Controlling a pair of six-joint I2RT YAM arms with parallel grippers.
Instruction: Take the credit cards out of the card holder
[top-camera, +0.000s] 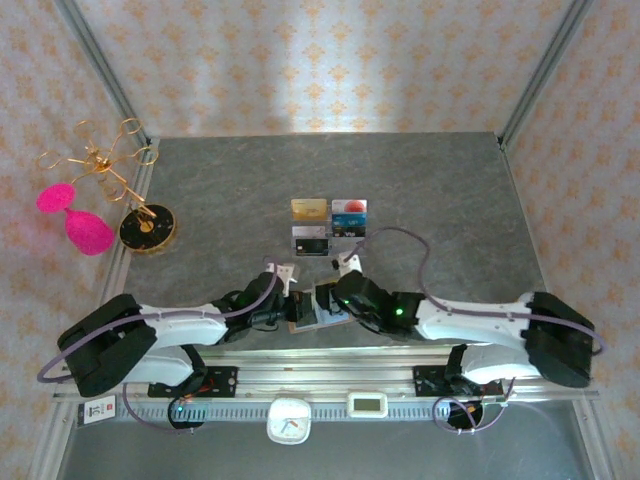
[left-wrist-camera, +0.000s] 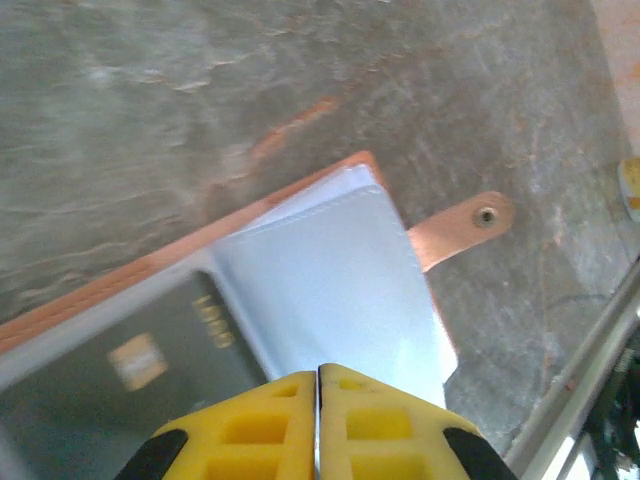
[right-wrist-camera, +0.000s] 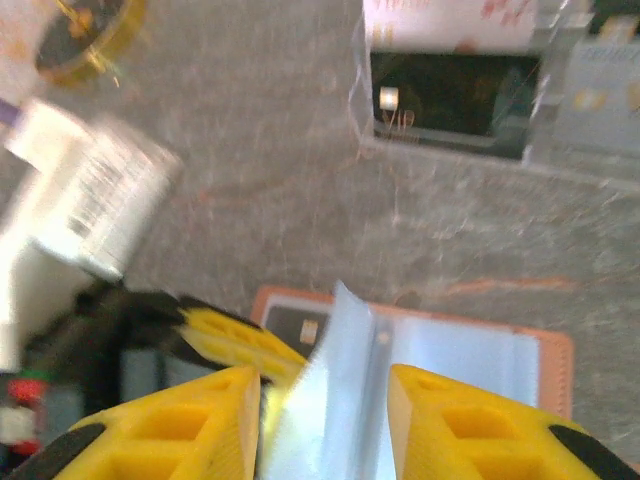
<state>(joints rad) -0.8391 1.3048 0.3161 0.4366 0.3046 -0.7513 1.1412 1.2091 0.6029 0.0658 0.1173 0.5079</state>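
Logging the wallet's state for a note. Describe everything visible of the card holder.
The card holder lies open on the grey table between the two grippers: pinkish-tan leather cover, snap tab sticking out, bluish clear sleeves, a dark card in one. The left gripper looks shut on a sleeve's edge; one sleeve stands up between the fingers of the open right gripper.

Pinkish-tan card holder (left-wrist-camera: 320, 290), grey-veined table (top-camera: 230, 190)

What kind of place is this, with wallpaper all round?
Probably a robot test booth: a left arm and right arm bolted to a metal rail, patterned panels closing in a grey table, and a staged card holder.
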